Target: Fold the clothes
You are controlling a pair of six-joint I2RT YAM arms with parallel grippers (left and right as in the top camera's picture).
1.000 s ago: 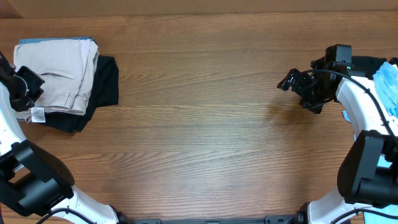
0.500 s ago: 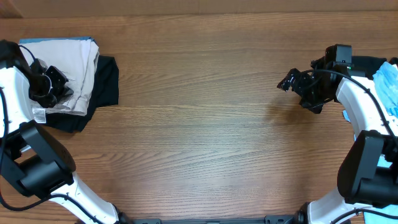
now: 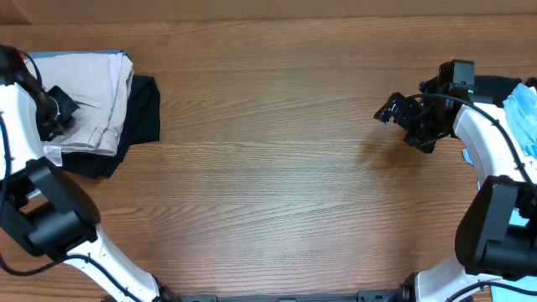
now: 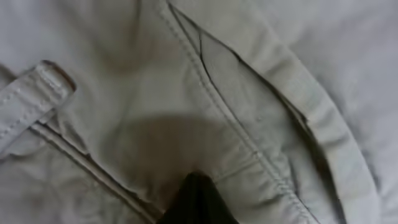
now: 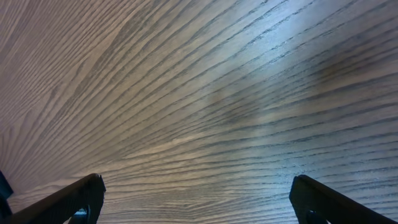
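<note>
1. the left fingers (image 4: 198, 202) are sitting closed, their dark tip lying close over the shorts (image 3: 88, 92) beside a pocket seam (image 4: 217, 112). whether any cloth is being pinched is not showing. the right fingers (image 3: 388, 111) are standing wide open over bare bench (image 3: 268, 168), well apart from the pile and holding nothing.
2. likely risk: closed fingers brushing or dragging across the top layer are apt to be rumpling the fold or sliding the shorts off the stack. a withdrawal with cloth snagged at the seam or the belt loop (image 4: 37, 93) would be lifting a layer open.
3. a further risk: any push toward the bench's left edge is likely to be carrying the whole pile with it, since the layers are only resting on one another.
4. the shorts are lying at the far left corner of the bench, pale beige, folded into a compact rectangle on a black garment (image 3: 144, 109), with a white label (image 3: 52, 154) showing at the near edge.
</note>
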